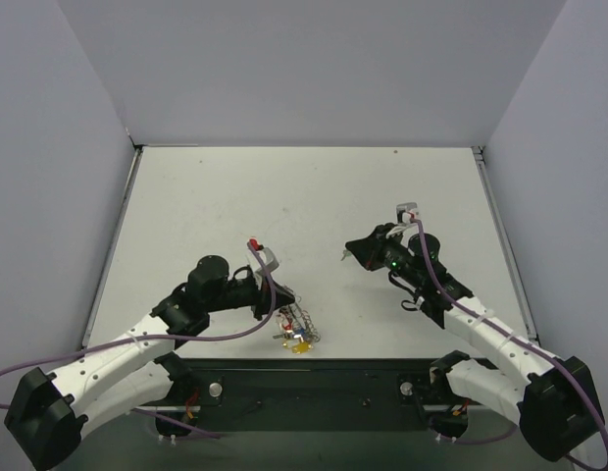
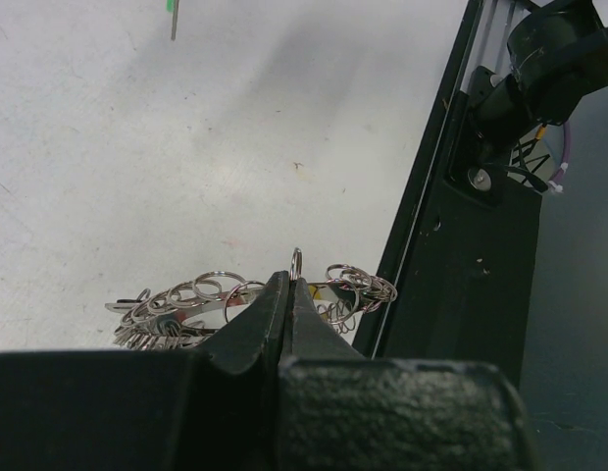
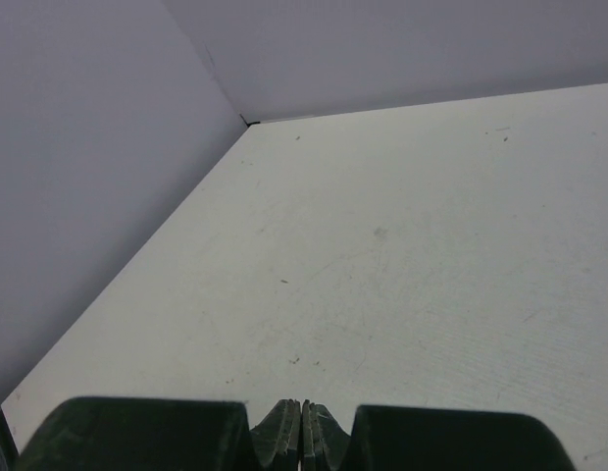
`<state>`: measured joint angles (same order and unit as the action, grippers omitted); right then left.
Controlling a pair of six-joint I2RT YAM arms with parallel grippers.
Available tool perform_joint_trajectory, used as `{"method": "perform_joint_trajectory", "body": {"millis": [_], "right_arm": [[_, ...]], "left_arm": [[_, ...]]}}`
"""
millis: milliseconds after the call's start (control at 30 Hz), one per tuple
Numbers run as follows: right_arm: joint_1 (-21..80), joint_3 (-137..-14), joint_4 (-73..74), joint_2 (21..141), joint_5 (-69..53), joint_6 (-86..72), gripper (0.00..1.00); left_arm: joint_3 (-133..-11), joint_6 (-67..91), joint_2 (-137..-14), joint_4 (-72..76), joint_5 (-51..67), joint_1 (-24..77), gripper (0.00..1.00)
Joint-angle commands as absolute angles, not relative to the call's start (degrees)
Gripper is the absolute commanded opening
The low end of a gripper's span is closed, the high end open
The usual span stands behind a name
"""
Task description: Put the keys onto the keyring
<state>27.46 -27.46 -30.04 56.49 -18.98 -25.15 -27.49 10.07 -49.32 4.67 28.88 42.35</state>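
Note:
The keyring hangs above the table near its front edge, a silver ring fringed with small wire loops. Tiny keys hang at it: a red head and a yellow head show. My left gripper holds the ring up, well above the table. In the left wrist view its jaws are shut on one small wire loop that stands up between the tips, with the ring's band just behind. The keys are mostly hidden there. My right gripper is nearly shut on a small thin grey thing above bare table.
The black front rail with the arm bases runs along the table's front edge. Grey walls enclose the white table on three sides. A thin grey thing with a green tip shows at the top of the left wrist view.

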Motion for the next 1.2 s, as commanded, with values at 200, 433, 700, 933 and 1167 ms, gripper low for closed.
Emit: {"method": "perform_joint_trajectory", "body": {"millis": [200,433,700,933,1167], "right_arm": [[31.5,-31.2,-33.1,55.0,-16.1,-26.9,0.00],[36.0,-31.4,-35.0,55.5,-14.7,-24.3,0.00],[44.0,-32.5,-35.0,57.2,-14.8,-16.1,0.00],[47.5,-29.4,-40.2,58.4,-14.5,-12.4,0.00],[50.7,-27.2,-45.7,60.3,-10.5,-11.6,0.00]], "left_arm": [[-31.3,9.3,-50.5,10.9,31.6,43.2,0.00],[-31.2,9.5,-51.2,11.6,31.0,43.4,0.00],[-30.8,8.5,-51.2,11.2,30.7,43.4,0.00],[-28.5,10.3,-50.9,14.6,27.5,43.5,0.00],[-23.7,17.9,-49.5,23.3,22.9,43.6,0.00]]}}
